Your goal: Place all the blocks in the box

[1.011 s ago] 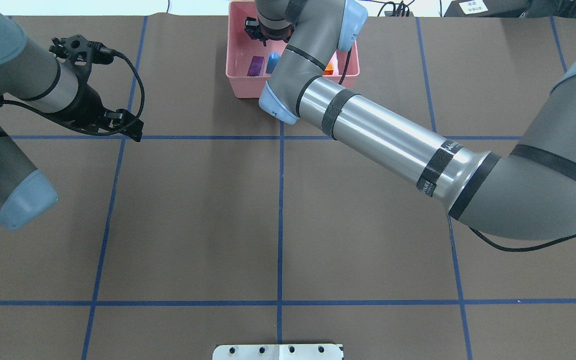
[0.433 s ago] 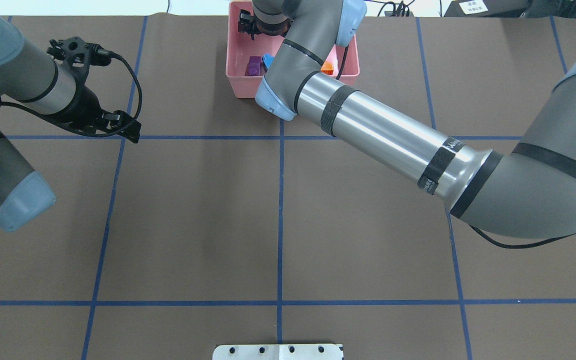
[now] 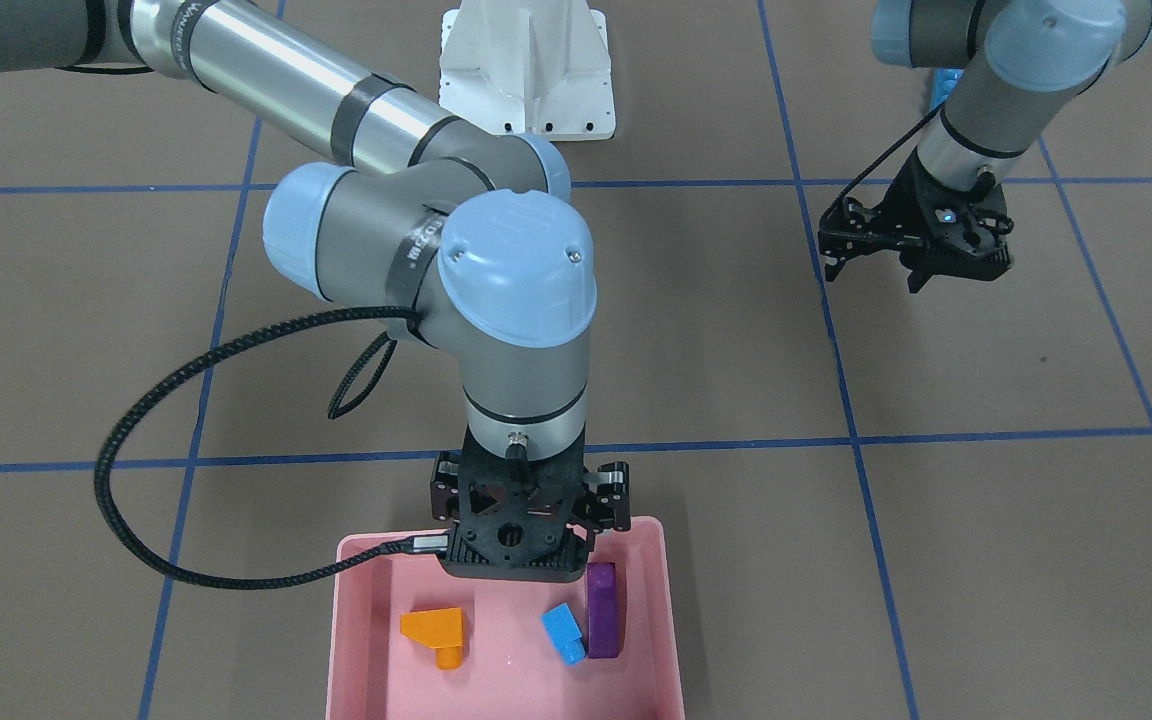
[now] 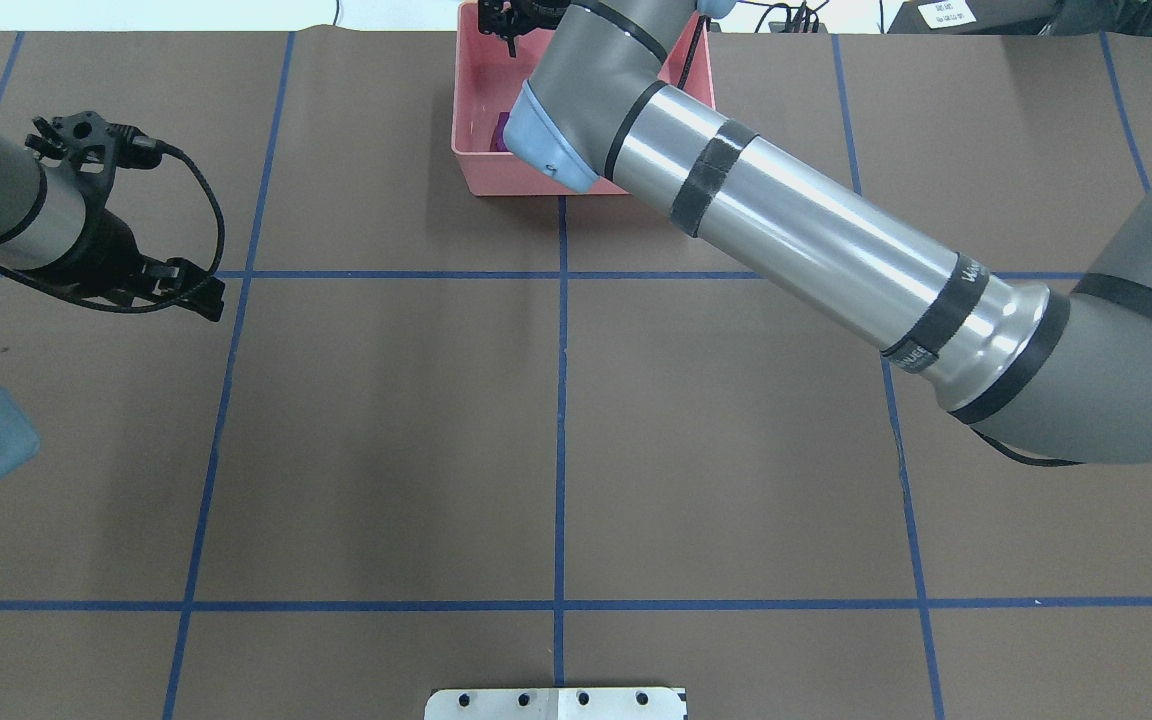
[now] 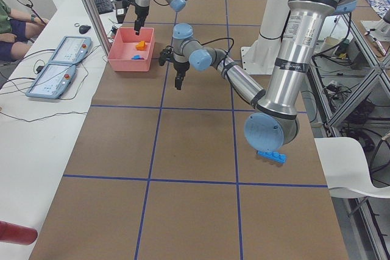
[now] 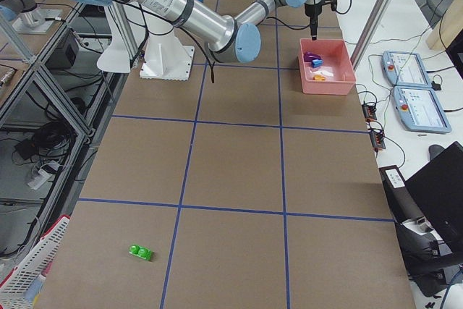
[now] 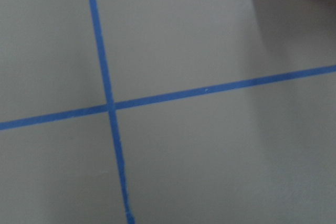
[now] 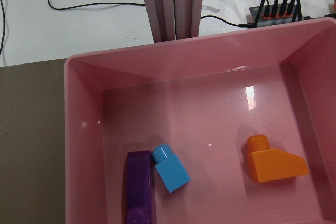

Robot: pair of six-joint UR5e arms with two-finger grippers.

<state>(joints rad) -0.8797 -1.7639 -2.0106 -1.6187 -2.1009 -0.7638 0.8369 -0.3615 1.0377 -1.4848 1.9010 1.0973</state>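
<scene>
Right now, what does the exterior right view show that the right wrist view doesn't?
Only exterior right: the green block lying on the table, far from the pink box. Only the right wrist: the blue cube touching the purple bar. Both: the box with the purple bar and the orange block inside, and cables and a metal post behind it.

Inside the box [image 8: 84, 145], bare floor lies between the small blue cube [image 8: 170, 168] and the orange sloped block [image 8: 273, 163], and along the wall on the operators' side. The purple bar [image 8: 139, 182] and the cube, touching, crowd one end. The right gripper [image 3: 521, 562] hangs over the robot-side rim, and the right arm [image 4: 786, 230] slants above that edge, barring entry there.
</scene>
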